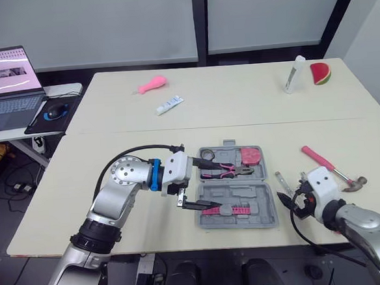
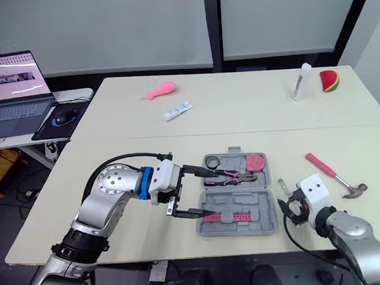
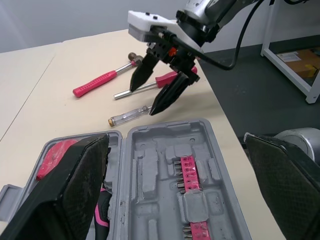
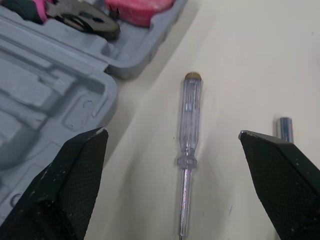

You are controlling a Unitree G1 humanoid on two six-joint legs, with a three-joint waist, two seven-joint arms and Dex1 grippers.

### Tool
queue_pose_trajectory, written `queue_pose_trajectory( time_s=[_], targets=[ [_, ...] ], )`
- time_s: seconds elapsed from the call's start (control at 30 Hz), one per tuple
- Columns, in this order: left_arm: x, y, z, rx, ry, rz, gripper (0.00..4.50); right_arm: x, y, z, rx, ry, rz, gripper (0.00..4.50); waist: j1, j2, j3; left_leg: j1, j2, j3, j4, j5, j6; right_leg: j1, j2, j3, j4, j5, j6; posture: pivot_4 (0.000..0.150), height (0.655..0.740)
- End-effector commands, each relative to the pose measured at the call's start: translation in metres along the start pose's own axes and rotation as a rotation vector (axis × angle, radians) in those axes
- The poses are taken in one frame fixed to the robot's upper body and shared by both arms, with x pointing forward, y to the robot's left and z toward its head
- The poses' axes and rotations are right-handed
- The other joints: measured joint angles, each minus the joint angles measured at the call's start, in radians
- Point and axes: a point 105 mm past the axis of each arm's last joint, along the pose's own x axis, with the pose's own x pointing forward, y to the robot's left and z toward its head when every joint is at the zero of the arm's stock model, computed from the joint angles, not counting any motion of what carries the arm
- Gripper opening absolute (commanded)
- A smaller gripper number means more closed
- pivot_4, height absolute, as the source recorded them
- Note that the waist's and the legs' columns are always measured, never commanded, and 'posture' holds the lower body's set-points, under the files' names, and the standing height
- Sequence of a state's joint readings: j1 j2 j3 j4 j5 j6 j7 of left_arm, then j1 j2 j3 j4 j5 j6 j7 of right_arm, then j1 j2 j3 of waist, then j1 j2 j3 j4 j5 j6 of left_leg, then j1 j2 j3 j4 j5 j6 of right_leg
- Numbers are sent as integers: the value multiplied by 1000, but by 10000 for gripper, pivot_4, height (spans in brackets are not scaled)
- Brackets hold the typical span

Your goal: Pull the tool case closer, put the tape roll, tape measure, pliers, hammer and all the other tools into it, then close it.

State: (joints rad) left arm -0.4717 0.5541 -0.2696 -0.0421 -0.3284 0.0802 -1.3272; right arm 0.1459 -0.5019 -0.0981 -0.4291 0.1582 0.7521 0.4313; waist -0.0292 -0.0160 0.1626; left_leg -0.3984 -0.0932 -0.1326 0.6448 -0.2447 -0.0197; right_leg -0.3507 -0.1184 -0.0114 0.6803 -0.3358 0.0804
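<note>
Right gripper [image 3: 143,100], fingers spread, hovers over a slim, clear-handled screwdriver [image 4: 187,130] lying on the cream surface [image 1: 143,126] just beside the open case [image 1: 263,206], which is grey moulded plastic. Left gripper [image 1: 206,182], fingers also spread wide, sits at the case's left edge. A pink-handled hammer [image 1: 321,159] lies further right.

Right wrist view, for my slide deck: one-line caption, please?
Open right gripper framing the clear-handled screwdriver lying on the table beside the open tool case.
</note>
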Motion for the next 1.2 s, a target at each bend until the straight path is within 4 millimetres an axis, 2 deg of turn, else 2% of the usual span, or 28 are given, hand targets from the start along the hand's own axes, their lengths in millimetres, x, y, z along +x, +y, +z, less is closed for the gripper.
queue_pose_trajectory(
  time_s=[0.03,0.1,0.13,0.37,0.7,0.87,1.03,1.1,1.2],
  targets=[
    [-5,0,8,42,-6,7,45000,3,-6,-4,-19,14,-37,44738,0,0,0,0,0,0,0,0,0,0,0,0,0,0,0,1500,7400],
    [-5,-1,8,42,-3,8,45000,6,-8,-6,-18,21,-43,44738,0,0,0,0,0,0,0,0,0,0,0,0,0,0,0,1500,7400],
    [-5,-1,9,43,-2,9,45000,8,-8,-7,-18,22,-44,42993,0,0,0,0,0,0,0,0,0,0,0,0,0,0,0,1500,7400],
    [-5,-1,11,44,-1,12,45000,14,-6,-5,-12,10,-37,23655,-1,0,0,0,0,0,0,0,1,0,0,0,0,0,0,1500,7400],
    [-3,1,11,41,1,11,45000,14,-4,-6,-7,16,-36,8322,0,0,0,0,0,0,0,-1,1,0,0,0,0,0,0,1500,7400],
    [-3,2,11,42,-1,11,45000,16,-3,-5,-6,6,-34,3502,-1,0,0,0,0,0,0,-1,1,0,0,0,0,0,0,1500,7400],
    [-4,1,11,43,-1,16,45000,15,-5,0,-23,-8,-36,3484,-1,0,0,0,0,0,0,-1,1,0,0,0,0,0,0,1500,7400],
    [-8,0,10,41,4,23,45000,10,-3,8,-93,-18,-7,3483,-1,0,0,0,0,0,0,-1,1,0,0,0,0,0,0,1500,7400],
    [-20,0,8,25,13,56,45000,-2,7,27,-325,-3,109,3483,-4,1,0,0,0,1,0,-1,1,-1,0,1,0,0,0,1500,7400]
  ],
)
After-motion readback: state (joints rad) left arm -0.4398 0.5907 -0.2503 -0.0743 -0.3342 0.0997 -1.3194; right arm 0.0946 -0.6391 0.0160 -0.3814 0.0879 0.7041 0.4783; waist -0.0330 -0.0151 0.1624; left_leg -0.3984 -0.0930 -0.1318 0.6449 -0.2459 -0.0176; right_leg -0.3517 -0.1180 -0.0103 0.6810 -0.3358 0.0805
